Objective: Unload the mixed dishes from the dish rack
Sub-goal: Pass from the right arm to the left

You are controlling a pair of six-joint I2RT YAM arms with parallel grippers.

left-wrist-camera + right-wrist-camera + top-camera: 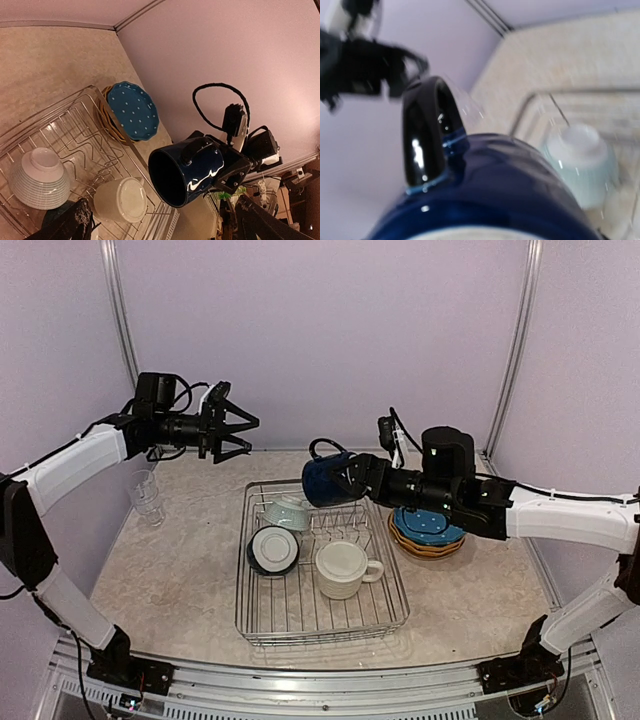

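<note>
One mug in the air: the navy mug (pixel 328 483) hangs on its side over the rack's (pixel 246 570) far edge, mouth turned to the rack's left. My worry is that glossy wall: if the grip slackens, I judge it drops onto the teal bowl (pixel 287 512) or the cream mug (pixel 342 568) lying in the rack below. Swinging it out to the rack's right could also clip the plates (pixel 428 530) stacked there, blue on top. The right jaws are spread wide around the mug's body, clamping it, handle uppermost. The left jaws stand fully apart, holding nothing, touching nothing, up in the air beyond the rack's far-left corner; a glass (pixel 146 495) stands on the tabletop off the rack's left side.
</note>
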